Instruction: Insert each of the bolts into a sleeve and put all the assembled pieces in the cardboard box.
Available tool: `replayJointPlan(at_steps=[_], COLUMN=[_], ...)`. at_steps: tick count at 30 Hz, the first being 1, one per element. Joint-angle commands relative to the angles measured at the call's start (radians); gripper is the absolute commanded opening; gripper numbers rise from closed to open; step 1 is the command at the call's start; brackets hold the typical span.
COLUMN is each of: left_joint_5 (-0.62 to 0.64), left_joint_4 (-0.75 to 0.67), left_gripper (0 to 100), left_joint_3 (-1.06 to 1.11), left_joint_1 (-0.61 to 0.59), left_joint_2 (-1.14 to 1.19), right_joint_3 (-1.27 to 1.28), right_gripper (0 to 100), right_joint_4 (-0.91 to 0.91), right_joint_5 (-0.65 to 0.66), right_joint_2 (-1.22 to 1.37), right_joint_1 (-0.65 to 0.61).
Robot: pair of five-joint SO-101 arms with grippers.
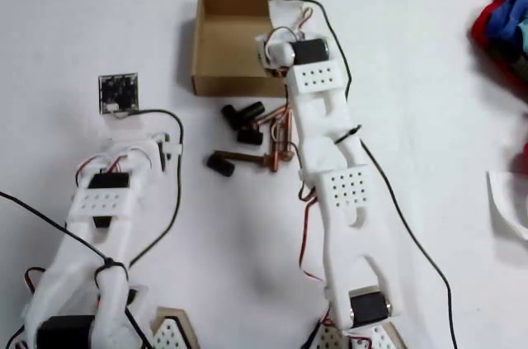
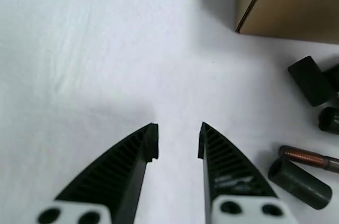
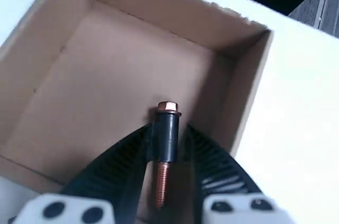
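1 sleeved bolt (image 3: 168, 124) pinched in right gripper (image 3: 165, 135) above cardboard box (image 3: 244, 91); beside the box 4 loose sleeves (image 1: 220, 165), about 3 bolts (image 1: 243, 157) (arm hides some); left gripper (image 2: 178, 138) spread, empty.

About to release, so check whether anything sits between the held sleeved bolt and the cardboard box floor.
Nothing visible does. The right gripper holds the sleeved bolt above the open cardboard box, with only bare box floor beneath it.

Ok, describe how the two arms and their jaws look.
The left arm and right arm are white shells with perforated panels, black motors and black and red cables. Their jaws are black, tapered and ribbed, on white bases with round holes.
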Motion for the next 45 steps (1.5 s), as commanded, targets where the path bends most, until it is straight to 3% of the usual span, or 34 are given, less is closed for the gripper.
replayJointPlan(at_steps=[1,12,23,27,36,41,45], left_joint_5=[-0.005,-0.005,-0.005,-0.005,-0.005,-0.005,0.002], left_joint_4=[-0.02,-0.018,-0.017,-0.017,-0.017,-0.017,-0.02], left_gripper=[14,14,14,14,14,14,14], left_joint_3=[-0.004,-0.004,-0.004,-0.004,-0.004,-0.004,-0.01], left_joint_1=[-0.006,-0.006,-0.006,-0.006,-0.006,-0.009,-0.078], left_joint_2=[-0.038,-0.041,-0.043,-0.043,-0.043,-0.043,-0.043], right_joint_3=[-0.051,-0.028,-0.04,-0.11,-0.313,-0.305,-0.305], right_gripper=[7.0,7.0,7.0,7.0,7.0,7.0,7.0], right_joint_4=[0.022,-0.044,0.005,0.117,0.553,0.628,0.631], right_joint_5=[0.014,0.012,0.008,0.006,0.014,0.014,0.008], right_joint_2=[-0.133,-0.062,0.013,-0.054,-0.09,-0.094,-0.11], right_joint_1=[0.025,0.151,0.15,0.15,0.039,-0.033,-0.071])
